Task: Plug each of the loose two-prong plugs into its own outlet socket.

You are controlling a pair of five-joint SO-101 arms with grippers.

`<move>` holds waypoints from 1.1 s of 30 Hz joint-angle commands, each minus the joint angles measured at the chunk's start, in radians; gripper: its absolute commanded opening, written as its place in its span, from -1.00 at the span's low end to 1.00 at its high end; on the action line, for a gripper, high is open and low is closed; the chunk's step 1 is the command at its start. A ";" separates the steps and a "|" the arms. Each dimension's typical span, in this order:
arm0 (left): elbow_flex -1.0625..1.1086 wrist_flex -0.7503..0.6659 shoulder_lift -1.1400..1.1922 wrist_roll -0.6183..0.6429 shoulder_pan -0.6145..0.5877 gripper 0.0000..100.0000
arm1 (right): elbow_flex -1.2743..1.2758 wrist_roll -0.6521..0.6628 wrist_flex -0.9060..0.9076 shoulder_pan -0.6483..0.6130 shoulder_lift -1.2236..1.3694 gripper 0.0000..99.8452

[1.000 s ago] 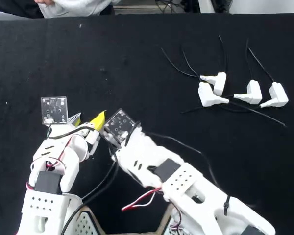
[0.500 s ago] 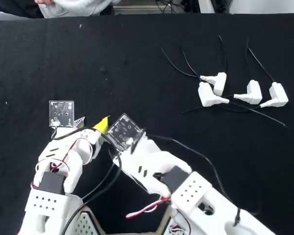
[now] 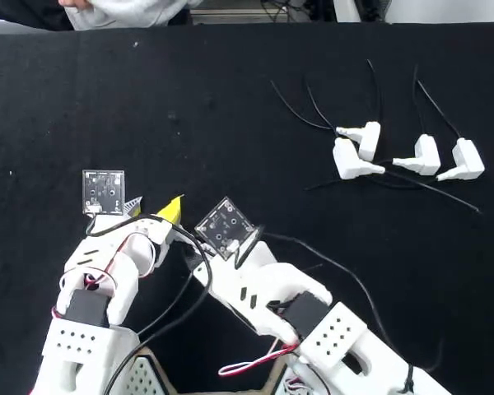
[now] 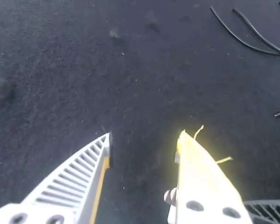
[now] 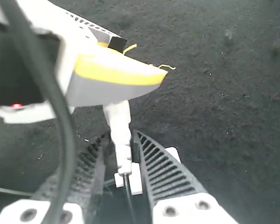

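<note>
A white plug (image 5: 121,122) sits clamped in the right end effector (image 5: 121,135) near the front of the black surface (image 3: 230,99), the left end effector (image 4: 144,137) spread wide and empty just beside it, four joined plug-and-socket pairs close together at the far right across open room.

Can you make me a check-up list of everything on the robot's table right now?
Surface: black table, bare in the middle.
Job's things: four joined plug-and-socket pairs lie at the far right; one held plug is in a gripper.
Clutter: nothing seen.
Grippers: left gripper open over bare table; right gripper shut on the held plug.
Cables: thin black cables trail from the joined plugs and sockets.
Surroundings: a person in a grey top and some equipment past the far edge.
</note>
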 commanded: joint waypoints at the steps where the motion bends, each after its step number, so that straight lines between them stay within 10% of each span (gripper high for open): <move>1: -0.001 -0.005 0.011 -0.009 0.012 -0.54 | -0.018 -0.012 -0.009 -0.006 -0.051 -0.98; 33: 0.038 0.031 0.011 -0.011 0.012 -0.54 | -0.025 -0.014 -0.034 -0.005 -0.053 -0.98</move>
